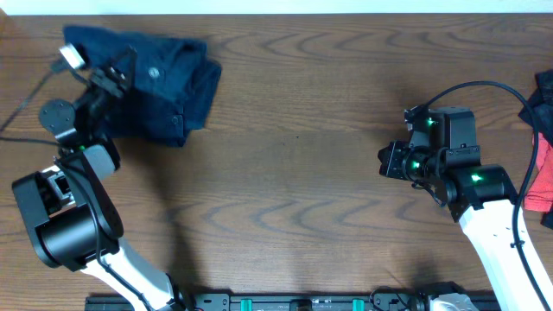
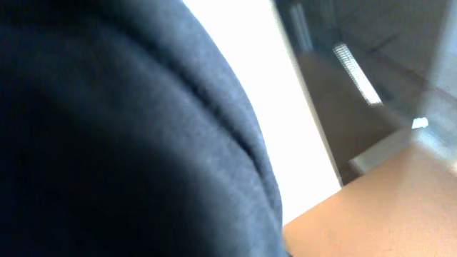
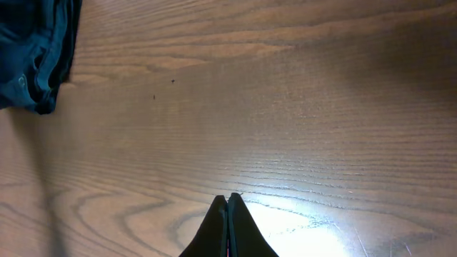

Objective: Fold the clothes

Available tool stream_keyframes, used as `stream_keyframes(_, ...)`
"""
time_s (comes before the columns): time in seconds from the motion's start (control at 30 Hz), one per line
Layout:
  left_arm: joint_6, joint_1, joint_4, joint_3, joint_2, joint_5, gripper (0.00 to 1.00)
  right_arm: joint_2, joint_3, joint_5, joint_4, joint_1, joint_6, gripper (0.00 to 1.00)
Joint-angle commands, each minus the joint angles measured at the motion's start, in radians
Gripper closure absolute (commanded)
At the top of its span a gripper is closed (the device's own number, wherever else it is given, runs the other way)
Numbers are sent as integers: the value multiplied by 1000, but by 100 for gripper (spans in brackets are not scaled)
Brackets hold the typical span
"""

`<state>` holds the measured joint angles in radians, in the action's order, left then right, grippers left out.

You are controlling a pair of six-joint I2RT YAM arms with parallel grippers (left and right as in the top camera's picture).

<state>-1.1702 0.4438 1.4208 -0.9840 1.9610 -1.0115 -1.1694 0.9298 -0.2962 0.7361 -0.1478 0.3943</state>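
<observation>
We judge a fold in hand: left jaws clench the navy shorts (image 1: 164, 82); right jaws closed, empty, over the surface (image 1: 302, 173). Next: draw the edge across.

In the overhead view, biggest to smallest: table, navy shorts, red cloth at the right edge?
Table
Navy shorts
Red cloth, though the picture edge cuts it off, so its full size is unknown.

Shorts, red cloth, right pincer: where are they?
shorts (image 1: 164, 86), overhead view, middle of the fabric.
red cloth (image 1: 543, 173), overhead view, its left part.
right pincer (image 3: 228, 207), right wrist view, between its shut tips.
</observation>
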Motion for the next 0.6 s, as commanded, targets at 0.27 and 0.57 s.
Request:
stream_keyframes(0.27, 158, -102, -319, -215, -9, 37, 94, 4, 5, 1, 13, 3, 1, 99)
stream_keyframes(0.57, 476, -62, -729, -215, -6, 16, 94, 4, 5, 0, 32, 3, 2, 99)
